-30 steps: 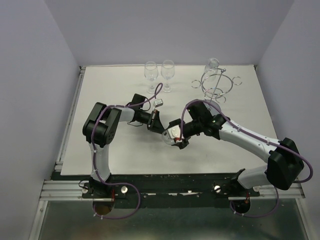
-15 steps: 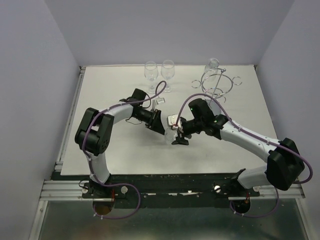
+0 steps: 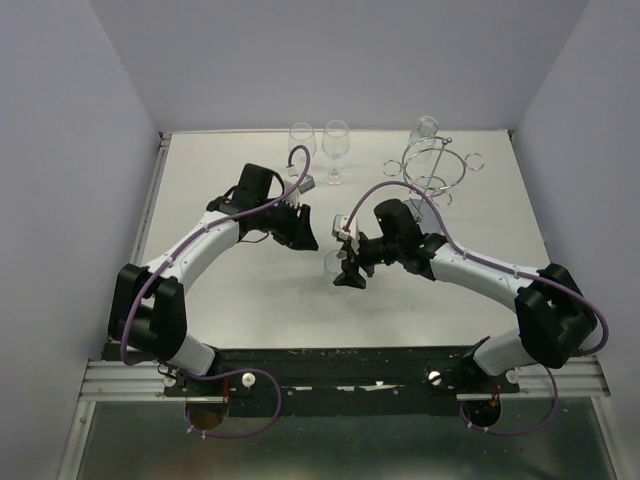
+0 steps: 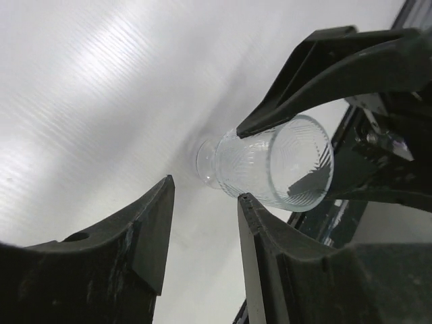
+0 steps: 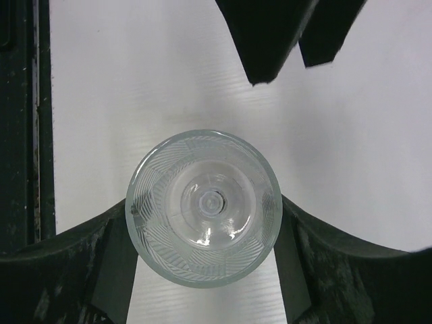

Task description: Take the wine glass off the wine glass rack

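My right gripper (image 3: 345, 272) is shut on the bowl of a ribbed clear wine glass (image 3: 333, 265) at the table's middle, well clear of the wine glass rack (image 3: 430, 184). In the right wrist view I look into the glass (image 5: 204, 206) rim-on, with a finger pressed against each side. My left gripper (image 3: 303, 233) is open and empty, just left of and beyond the glass, apart from it. In the left wrist view the glass (image 4: 270, 165) sits past the open left gripper (image 4: 202, 196), between the right gripper's fingers (image 4: 317, 67). The chrome rack stands at the back right.
Another glass (image 3: 425, 127) hangs on the rack's far side. Two wine glasses (image 3: 301, 140) (image 3: 336, 140) stand upright at the back centre. Grey walls close in the table on three sides. A black rail (image 5: 23, 121) runs along the near edge.
The left gripper has drawn back up and left, away from the glass. The right gripper has kept hold of the glass, which is tilted well over.
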Motion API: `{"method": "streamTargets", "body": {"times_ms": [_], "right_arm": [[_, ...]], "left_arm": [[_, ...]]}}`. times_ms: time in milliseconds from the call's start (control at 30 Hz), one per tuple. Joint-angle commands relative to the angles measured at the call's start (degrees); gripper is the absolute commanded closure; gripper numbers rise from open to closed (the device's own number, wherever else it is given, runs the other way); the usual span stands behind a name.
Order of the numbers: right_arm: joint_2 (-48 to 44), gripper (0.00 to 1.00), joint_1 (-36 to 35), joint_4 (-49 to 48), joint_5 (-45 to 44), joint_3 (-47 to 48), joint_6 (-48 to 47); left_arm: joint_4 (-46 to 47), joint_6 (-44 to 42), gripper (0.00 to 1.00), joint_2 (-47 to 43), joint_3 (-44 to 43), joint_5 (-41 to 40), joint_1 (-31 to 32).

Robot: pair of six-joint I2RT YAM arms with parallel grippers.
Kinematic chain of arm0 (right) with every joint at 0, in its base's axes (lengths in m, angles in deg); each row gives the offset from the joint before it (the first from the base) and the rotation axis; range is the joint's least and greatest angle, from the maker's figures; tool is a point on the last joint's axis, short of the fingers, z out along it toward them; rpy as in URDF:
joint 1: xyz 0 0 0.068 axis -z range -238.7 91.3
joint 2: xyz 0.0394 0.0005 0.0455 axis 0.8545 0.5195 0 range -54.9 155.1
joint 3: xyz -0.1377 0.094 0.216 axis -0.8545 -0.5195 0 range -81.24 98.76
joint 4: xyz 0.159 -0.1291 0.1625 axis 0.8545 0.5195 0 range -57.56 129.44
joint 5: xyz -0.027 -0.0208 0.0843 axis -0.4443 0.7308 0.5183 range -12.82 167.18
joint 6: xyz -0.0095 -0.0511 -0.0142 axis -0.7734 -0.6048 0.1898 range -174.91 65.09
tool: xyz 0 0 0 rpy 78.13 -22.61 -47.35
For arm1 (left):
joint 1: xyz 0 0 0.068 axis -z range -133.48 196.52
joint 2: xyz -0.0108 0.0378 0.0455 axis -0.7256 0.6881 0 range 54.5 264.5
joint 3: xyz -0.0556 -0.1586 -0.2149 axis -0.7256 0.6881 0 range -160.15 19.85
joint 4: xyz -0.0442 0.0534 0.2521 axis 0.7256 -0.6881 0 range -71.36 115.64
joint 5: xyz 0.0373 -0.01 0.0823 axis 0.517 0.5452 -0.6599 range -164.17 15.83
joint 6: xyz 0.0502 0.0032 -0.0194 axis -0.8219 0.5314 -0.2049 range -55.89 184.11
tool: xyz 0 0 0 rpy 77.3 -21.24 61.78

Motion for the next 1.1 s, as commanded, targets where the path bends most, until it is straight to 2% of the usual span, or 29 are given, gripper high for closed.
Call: {"method": "streamTargets", "body": {"times_ms": [0, 67, 133, 300, 467, 567, 600, 667, 733, 900, 1067], "right_arm": [[4.5, 0.45, 0.2, -10.9, -2.9, 3.3, 8.1], [7.2, 0.45, 0.2, -12.3, -5.2, 5.9, 9.7], [10.2, 0.45, 0.2, -12.5, -8.0, 9.0, 10.4], [17.9, 0.45, 0.7, -12.2, -12.1, 16.9, 12.1], [24.6, 0.43, 1.1, -13.5, -12.9, 22.5, 12.2], [29.2, 0.42, 1.2, -13.9, -11.6, 26.4, 11.4], [30.9, 0.41, 1.2, -10.8, -11.7, 29.9, 11.7], [33.2, 0.39, 1.3, -11.4, -10.7, 32.7, 13.1], [34.6, 0.31, 1.5, -12.3, -10.0, 34.8, 14.4], [33.6, 0.00, 1.9, -12.3, -11.0, 34.4, 15.2], [25.6, 0.00, 5.2, -11.7, -5.2, 28.4, 15.6]], "left_arm": [[-3.0, 2.8, 0.45, -5.8, -3.3, -14.7, -0.2], [-6.1, 3.4, 0.42, -7.9, -4.6, -23.4, -0.3], [-8.1, 2.0, 0.37, -10.6, -4.6, -28.2, -0.5], [-12.4, -2.4, 0.33, -17.4, -4.0, -34.2, -0.4], [-15.4, -10.5, 0.26, -24.9, -3.3, -43.9, -0.9], [-18.0, -14.0, 0.26, -26.8, -3.6, -45.8, -1.8], [-18.4, -14.6, 0.26, -26.9, -3.5, -45.6, -1.8], [-18.6, -15.1, 0.26, -27.5, -3.1, -45.2, -1.9], [-18.5, -15.2, 0.25, -27.1, -3.0, -43.3, -1.8], [-17.6, -14.7, 0.26, -23.7, -4.3, -36.6, -1.8], [-13.0, -11.2, 0.26, -18.2, -6.0, -33.1, -1.8]]}}
